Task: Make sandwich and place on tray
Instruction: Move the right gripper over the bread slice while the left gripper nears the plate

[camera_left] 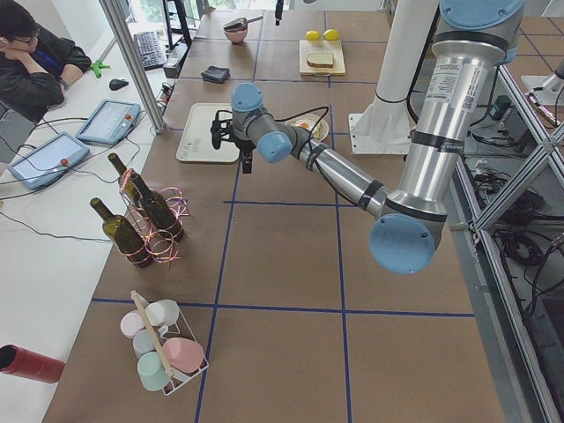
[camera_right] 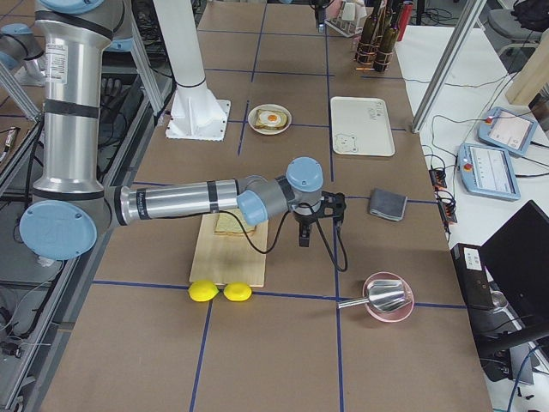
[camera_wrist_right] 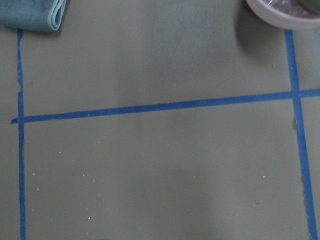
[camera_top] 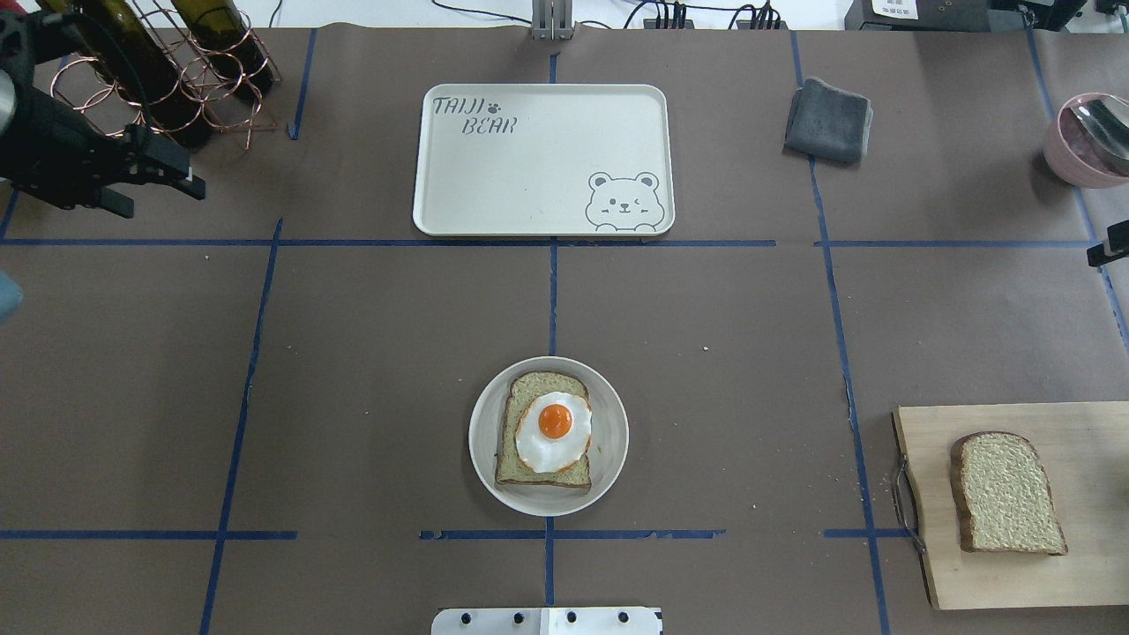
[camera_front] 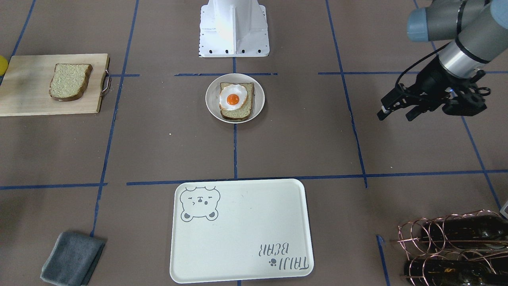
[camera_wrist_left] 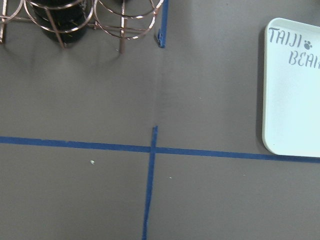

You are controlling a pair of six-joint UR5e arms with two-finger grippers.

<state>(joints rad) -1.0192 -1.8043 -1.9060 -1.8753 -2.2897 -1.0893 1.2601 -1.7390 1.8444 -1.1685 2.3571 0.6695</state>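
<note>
One slice of speckled tan bread (camera_top: 527,389) lies on a round off-white plate (camera_top: 481,441) at the table's middle, with a fried egg (camera_top: 553,430) on top. It also shows in the front view (camera_front: 238,114). A second slice (camera_top: 1005,494) lies on the wooden cutting board (camera_top: 997,582). The cream bear tray (camera_top: 542,159) is bare. My left gripper (camera_top: 166,200) is open and empty, hovering far to the left, near the wine rack. Only a sliver of my right gripper (camera_top: 1108,254) shows at the right edge; it is open.
A copper wine rack (camera_top: 150,70) with dark bottles stands at the far left. A folded grey cloth (camera_top: 829,119) lies right of the tray. A pink bowl (camera_top: 1080,141) with a spoon sits at the far right. Two lemons (camera_right: 219,292) lie beside the cutting board.
</note>
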